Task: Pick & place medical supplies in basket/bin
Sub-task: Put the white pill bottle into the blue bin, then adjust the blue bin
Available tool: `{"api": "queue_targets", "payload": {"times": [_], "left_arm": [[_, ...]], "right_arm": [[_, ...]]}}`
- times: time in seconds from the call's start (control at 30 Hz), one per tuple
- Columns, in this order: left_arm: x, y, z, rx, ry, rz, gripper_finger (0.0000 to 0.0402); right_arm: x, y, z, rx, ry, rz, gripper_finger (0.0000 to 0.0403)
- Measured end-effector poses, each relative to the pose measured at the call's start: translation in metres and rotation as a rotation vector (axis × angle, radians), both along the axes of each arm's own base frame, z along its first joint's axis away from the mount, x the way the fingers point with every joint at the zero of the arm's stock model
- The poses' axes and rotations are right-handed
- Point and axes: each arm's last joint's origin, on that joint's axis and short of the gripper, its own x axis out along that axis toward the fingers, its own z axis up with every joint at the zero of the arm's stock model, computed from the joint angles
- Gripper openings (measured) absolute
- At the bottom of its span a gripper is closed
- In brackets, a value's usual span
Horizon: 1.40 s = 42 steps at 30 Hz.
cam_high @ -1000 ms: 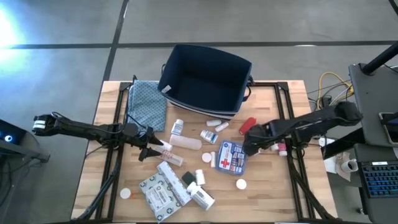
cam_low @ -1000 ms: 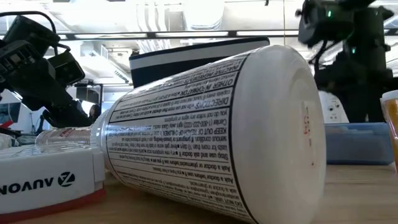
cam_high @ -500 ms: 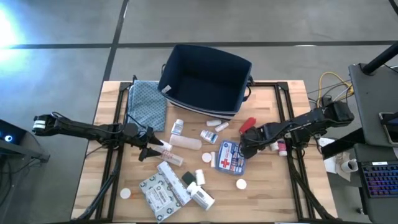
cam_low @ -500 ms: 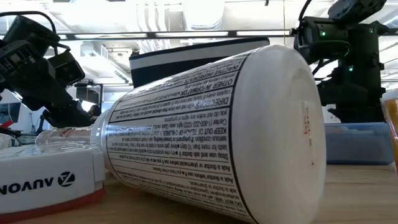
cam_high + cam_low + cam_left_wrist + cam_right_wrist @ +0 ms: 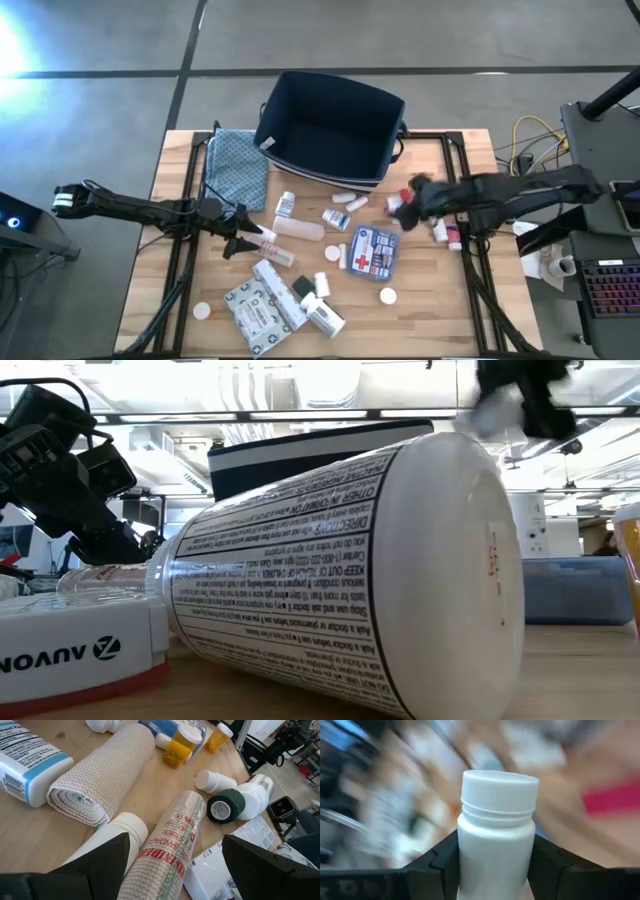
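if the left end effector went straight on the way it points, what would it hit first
Probably the printed bandage roll lying right between its open fingers, with a white tube beside it. The left end effector sits low over the table, so contact looks near, though depth is unclear.

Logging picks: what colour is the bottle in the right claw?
White bottle, clearest in the right wrist view.

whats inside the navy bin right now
From above, the navy bin shows only its bare dark floor, with no supplies in it. The foot of its near wall is hidden. The right gripper holds a white pill bottle outside it.
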Motion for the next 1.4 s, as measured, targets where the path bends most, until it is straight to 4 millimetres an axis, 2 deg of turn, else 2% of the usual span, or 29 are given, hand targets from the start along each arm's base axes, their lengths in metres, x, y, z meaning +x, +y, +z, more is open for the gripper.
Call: {"api": "queue_targets", "payload": {"times": [0.13,0.27,0.43,0.6,0.7,0.87,1.0,1.2,1.4], "left_arm": [[0.000,0.000,0.000,0.000,0.000,0.000,0.0296],[0.000,0.000,0.000,0.000,-0.001,0.000,0.0296],[0.000,0.000,0.000,0.000,-0.001,0.000,0.0296],[0.000,0.000,0.000,0.000,0.000,0.000,0.0296],[0.000,0.000,0.000,0.000,-0.001,0.000,0.0296],[0.000,0.000,0.000,0.000,-0.001,0.000,0.0296],[0.000,0.000,0.000,0.000,-0.001,0.000,0.0296],[0.000,0.000,0.000,0.000,-0.001,0.000,0.0296],[0.000,0.000,0.000,0.024,-0.007,-0.011,0.0296]], "right_arm": [[0.005,-0.007,0.051,-0.186,-0.249,-0.057,0.0163],[0.019,-0.026,0.077,-0.365,-0.235,-0.139,0.0164],[0.045,-0.070,0.087,-0.396,-0.143,-0.142,0.0167],[0.072,-0.116,0.077,-0.399,0.038,-0.170,0.0185],[0.089,-0.131,0.075,-0.411,0.108,-0.143,0.0214],[0.117,-0.137,0.074,-0.467,0.165,-0.054,0.0273],[0.129,-0.141,0.081,-0.502,0.164,-0.031,0.0314],[0.131,-0.142,0.089,-0.545,0.167,-0.033,0.0349],[0.124,-0.139,0.094,-0.536,0.164,-0.044,0.0351]]}}
